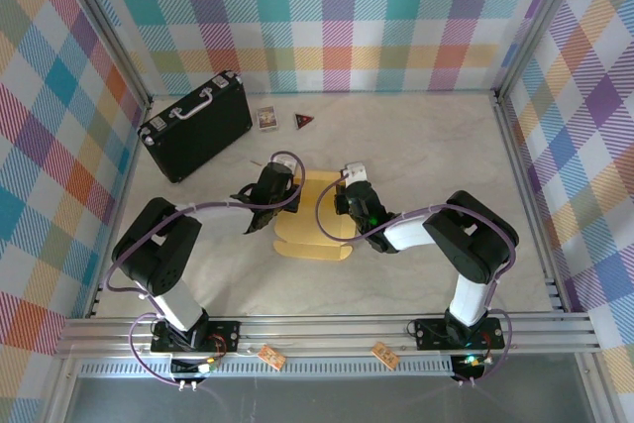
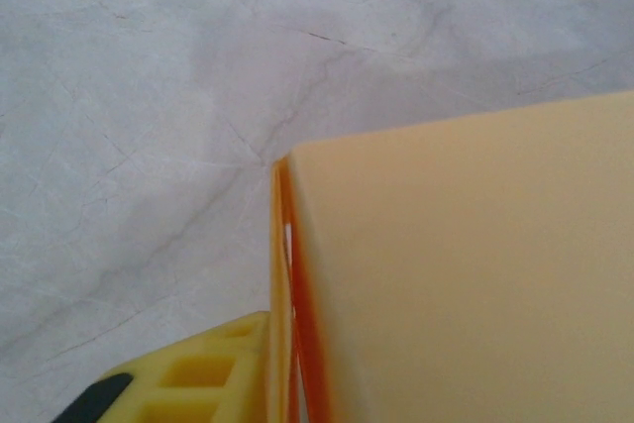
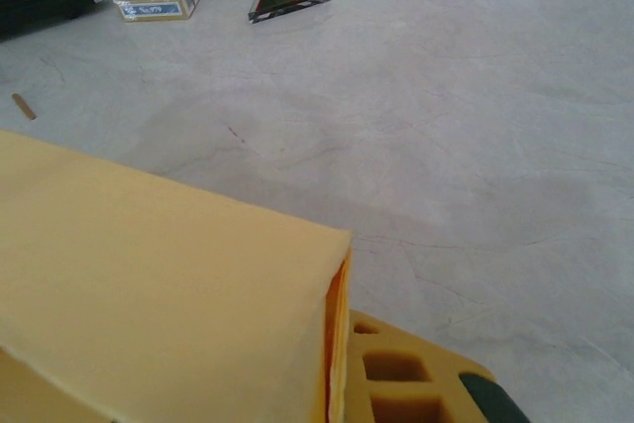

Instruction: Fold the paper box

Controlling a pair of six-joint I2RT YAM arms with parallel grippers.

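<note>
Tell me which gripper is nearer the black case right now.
Left. The left gripper is at the paper box edge facing the black case; the right gripper is at the box's opposite edge, farther off.

You are working in a robotics lab cell, not a home or a shop. Two arms, the left arm (image 1: 158,255) and the right arm (image 1: 466,245), are bolted side by side to an aluminium rail (image 1: 327,334) at the near edge of a pale, marble-patterned bench (image 1: 426,146). A similar metal side rail (image 1: 530,203) frames the bench edge. Bright plaid walls (image 1: 337,17) close the bench in on three sides like a backdrop. Purple-grey cables (image 1: 213,207) loop along the arms toward their bases. A black case (image 1: 195,126), a small card box (image 1: 266,118) and a triangular packet (image 1: 304,121) lie near the back as loose props.
</note>
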